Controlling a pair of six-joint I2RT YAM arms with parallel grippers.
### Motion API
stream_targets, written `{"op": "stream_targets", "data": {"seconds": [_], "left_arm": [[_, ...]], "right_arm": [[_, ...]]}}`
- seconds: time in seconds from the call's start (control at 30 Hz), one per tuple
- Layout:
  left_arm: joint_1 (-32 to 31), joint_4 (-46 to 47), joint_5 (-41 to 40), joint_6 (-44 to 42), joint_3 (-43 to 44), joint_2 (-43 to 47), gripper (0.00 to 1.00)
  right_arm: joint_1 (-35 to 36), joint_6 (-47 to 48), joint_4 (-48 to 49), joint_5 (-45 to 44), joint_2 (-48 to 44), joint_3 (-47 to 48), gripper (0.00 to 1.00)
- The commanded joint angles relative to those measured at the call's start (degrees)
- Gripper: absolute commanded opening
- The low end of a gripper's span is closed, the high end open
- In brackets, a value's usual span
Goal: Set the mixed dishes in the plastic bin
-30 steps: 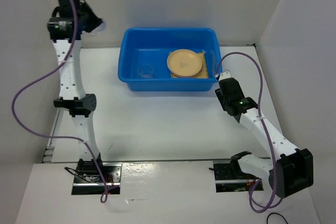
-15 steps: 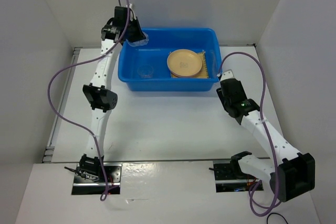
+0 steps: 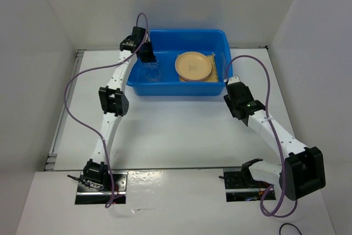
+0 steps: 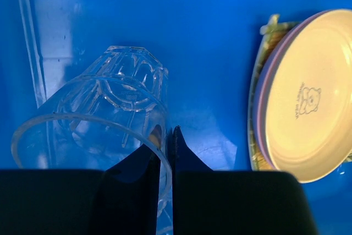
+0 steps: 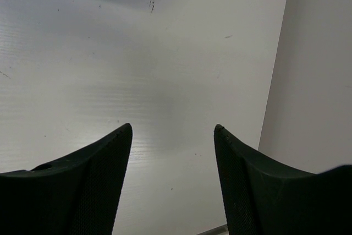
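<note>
Clear cup point(image 4: 99, 108) rim pinched by L end effector point(image 4: 166, 142), inside bin point(image 4: 209, 37).

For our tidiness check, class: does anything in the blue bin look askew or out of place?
Nothing clearly odd. The clear cup is inside the bin, rim pinched by the left tool; any tilt is unclear. The plates sit stacked on the mat.

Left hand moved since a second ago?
Yes. The left hand, gripping a small clear cup, swung right from outside the large blue rectangular plastic bin to over its left end.
</note>
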State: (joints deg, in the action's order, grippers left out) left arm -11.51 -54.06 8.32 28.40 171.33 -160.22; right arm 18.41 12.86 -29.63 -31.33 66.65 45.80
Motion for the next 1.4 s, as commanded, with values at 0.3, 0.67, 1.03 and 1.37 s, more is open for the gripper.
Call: {"op": "stream_targets", "data": {"seconds": [0.3,0.67,1.03,1.37], "left_arm": [[0.70,-0.86,-0.49,-0.72,3.05,-0.18,0.36],[0.70,-2.63,-4.44,-1.24,2.52,2.28,0.83],[2.28,10.54,-2.79,4.01,-2.04,15.29,0.99],[2.63,3.62,-1.55,6.58,6.92,8.35,0.99]], "right_arm": [[1.00,-1.00,1.24,0.48,0.85,0.34,0.79],[1.01,-1.00,1.24,0.48,0.32,0.34,0.79],[1.01,-1.00,1.24,-0.05,0.32,0.34,0.79],[1.01,-1.00,1.24,-0.05,0.85,0.34,0.79]]}}
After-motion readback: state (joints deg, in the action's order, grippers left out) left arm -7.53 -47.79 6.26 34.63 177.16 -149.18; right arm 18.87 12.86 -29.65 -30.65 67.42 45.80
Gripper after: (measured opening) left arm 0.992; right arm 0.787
